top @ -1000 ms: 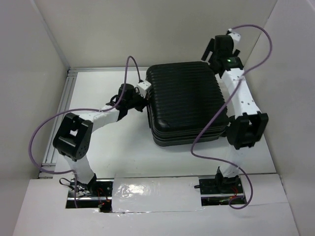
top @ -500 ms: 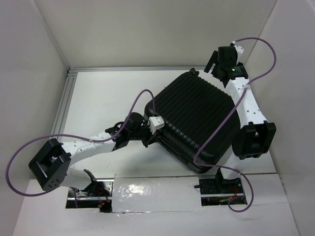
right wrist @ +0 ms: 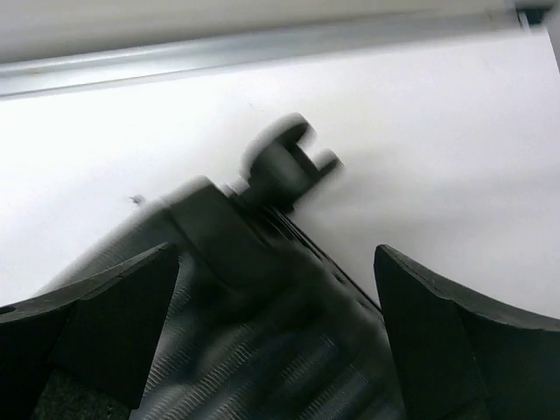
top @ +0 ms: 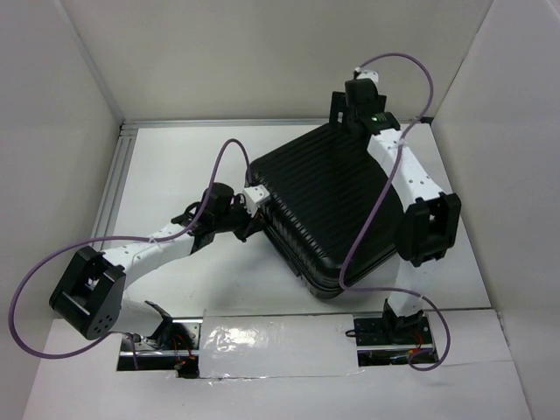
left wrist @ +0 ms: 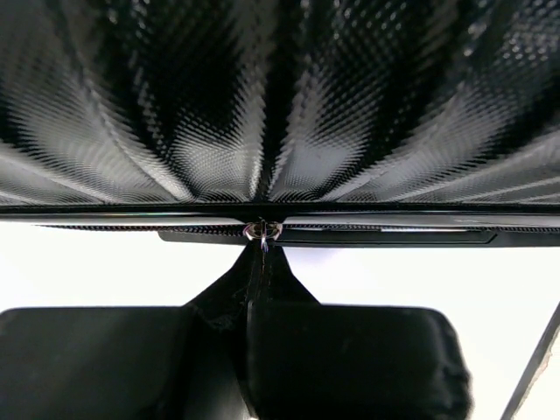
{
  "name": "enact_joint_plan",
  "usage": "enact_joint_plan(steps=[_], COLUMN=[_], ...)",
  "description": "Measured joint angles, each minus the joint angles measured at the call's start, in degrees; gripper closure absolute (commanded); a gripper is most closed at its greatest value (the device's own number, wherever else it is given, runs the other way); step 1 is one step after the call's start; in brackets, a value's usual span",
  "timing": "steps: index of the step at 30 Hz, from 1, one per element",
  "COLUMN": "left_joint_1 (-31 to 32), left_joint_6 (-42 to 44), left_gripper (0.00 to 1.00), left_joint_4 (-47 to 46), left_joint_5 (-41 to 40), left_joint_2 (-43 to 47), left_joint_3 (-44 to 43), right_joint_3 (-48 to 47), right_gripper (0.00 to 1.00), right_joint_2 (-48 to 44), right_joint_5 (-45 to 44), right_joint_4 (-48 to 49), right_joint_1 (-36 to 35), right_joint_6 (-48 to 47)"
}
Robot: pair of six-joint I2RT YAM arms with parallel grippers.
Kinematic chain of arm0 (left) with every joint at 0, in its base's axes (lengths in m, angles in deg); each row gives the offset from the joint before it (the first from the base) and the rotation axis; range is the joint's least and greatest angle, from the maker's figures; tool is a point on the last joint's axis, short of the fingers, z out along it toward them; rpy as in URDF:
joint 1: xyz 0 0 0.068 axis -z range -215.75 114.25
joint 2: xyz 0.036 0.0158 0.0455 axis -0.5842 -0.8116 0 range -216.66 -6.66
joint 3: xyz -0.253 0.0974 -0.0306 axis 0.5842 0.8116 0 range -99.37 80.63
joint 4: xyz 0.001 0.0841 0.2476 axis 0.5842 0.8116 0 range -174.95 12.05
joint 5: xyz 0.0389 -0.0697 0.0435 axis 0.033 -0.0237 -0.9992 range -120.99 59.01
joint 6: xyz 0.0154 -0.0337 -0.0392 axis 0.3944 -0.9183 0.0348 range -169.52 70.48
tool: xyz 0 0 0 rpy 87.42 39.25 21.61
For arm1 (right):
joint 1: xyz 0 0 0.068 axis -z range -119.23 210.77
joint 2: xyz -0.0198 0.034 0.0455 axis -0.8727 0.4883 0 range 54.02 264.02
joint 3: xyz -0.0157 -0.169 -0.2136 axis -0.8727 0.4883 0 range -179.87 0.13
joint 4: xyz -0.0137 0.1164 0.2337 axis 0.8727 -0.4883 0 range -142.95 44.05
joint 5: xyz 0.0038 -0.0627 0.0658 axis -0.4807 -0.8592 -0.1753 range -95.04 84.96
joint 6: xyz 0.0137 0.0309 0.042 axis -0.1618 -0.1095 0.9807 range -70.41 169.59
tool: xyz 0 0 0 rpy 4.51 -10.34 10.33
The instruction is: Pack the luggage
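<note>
A: The luggage (top: pixel 332 201) has swung back and now lies askew on the table (top: pixel 175 157).
B: Your left gripper (left wrist: pixel 262 262) pinches the zipper pull (left wrist: pixel 262 231); a skewed tug could slip it. Your right gripper (right wrist: pixel 276 254), released, straddles the wheel (right wrist: pixel 284 162) and could snag.

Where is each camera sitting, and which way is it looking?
Top external: high behind the arms, looking down at the closed luggage on the table; both arms show.
Left wrist: on the left arm, facing the luggage's side seam; the shut left gripper shows, pinching a zipper pull.
Right wrist: on the right arm, looking down at a luggage wheel; the open right gripper shows.
Shared: all three see the luggage.
</note>
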Motion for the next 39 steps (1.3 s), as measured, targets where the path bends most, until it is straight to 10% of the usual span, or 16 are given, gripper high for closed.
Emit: enact_joint_plan(steps=[13, 39], left_joint_1=[0.70, -8.44], left_joint_6=[0.02, -10.84], left_gripper=[1.00, 1.00], left_joint_4=[0.04, -1.42], left_joint_5=[1.18, 4.02], left_joint_2=[-0.04, 2.99], left_joint_3=[0.00, 3.82], right_joint_3=[-28.30, 11.67], right_gripper=[0.01, 0.05], right_joint_2=[21.33, 10.08], right_joint_5=[3.45, 0.48], right_joint_4=[9.22, 30.58], right_joint_1=[-10.64, -23.87], right_joint_6=[-10.84, -31.54])
